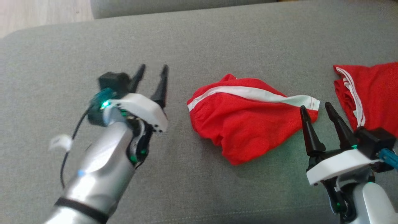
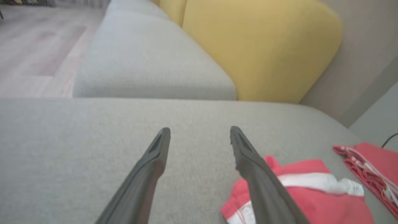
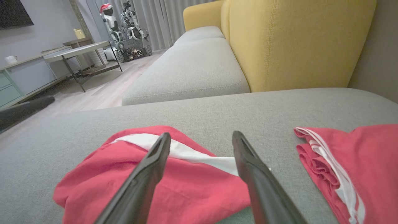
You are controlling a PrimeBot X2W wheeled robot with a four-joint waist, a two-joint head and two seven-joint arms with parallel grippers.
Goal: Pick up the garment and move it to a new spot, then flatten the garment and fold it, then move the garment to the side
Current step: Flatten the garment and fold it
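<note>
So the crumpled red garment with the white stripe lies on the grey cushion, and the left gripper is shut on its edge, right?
Not quite: the left gripper is open and holds nothing, standing clear to the left of the garment, as the head view shows. The garment does lie crumpled on the grey cushion.

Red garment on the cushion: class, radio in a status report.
Left gripper open, empty, left of red garment. Right gripper open, by its right edge. Garment crumpled on grey cushion. Nearby right: second red garment.

Matt red cloth garment (image 1: 248, 124), smooth white band (image 1: 248, 92), coarse grey woven cushion (image 1: 217, 37), glossy silver forearm (image 1: 99, 168)
</note>
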